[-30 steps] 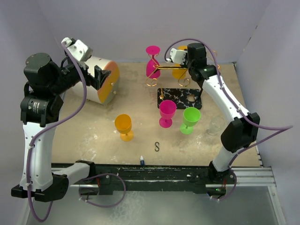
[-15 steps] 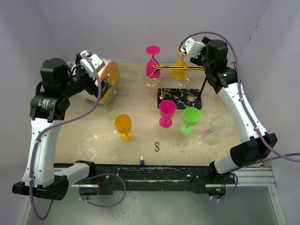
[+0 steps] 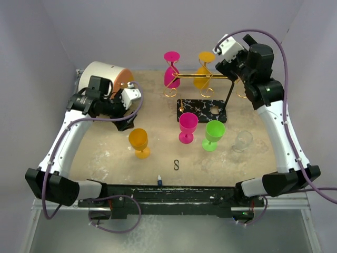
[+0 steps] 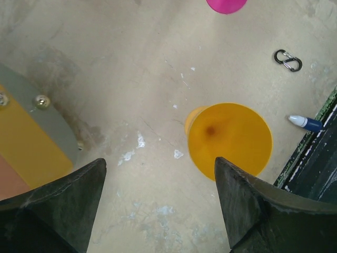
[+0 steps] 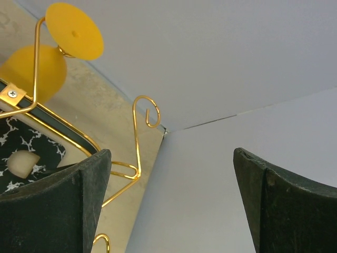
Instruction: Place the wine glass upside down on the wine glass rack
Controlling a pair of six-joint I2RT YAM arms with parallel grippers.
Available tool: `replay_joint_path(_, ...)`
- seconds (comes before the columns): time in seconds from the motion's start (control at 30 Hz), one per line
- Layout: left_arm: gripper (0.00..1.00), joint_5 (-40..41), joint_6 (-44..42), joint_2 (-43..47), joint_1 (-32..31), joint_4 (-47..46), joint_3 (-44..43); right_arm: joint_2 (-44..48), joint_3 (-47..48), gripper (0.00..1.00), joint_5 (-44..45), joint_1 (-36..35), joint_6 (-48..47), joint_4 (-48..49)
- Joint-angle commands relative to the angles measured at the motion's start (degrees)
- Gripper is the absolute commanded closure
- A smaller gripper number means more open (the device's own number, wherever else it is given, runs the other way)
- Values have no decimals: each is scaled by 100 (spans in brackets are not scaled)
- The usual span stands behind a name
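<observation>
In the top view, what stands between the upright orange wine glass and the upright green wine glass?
In the top view, the upright pink wine glass stands between the orange wine glass and the green wine glass, set slightly farther back than both.

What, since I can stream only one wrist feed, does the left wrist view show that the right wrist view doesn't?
Only left wrist: an upright orange glass on the table, a black clip, a blue-and-white tube. Only right wrist: the gold wine glass rack, its black marbled base, a hanging orange glass, foot up. Both: bare table surface, plus wide-open fingers, of the left gripper and right gripper respectively.
</observation>
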State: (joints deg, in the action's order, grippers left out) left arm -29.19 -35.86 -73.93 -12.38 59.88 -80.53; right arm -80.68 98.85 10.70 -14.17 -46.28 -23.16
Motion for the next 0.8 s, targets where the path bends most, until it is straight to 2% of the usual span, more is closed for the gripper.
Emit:
replay_joint_path(0.0, 17, 43, -286, -266, -278, 54, 63, 212, 104, 0, -245, 59, 368, -14)
replay_joint_path(0.17, 25, 302, -308, -607, -721, 22, 190, 281, -46, 0, -191, 105, 346, 21)
replay_joint_path(0.37, 43, 709, -296, -856, -1200, -52, 377, 323, -106, 0, -207, 134, 348, 30)
replay_joint_path(0.6, 67, 1029, -350, -1028, -1379, -56, 450, 317, -163, 0, -209, 145, 348, 21)
replay_joint_path(0.77, 79, 1100, -409, -1020, -1407, -32, 459, 291, -177, 0, -195, 154, 347, -2)
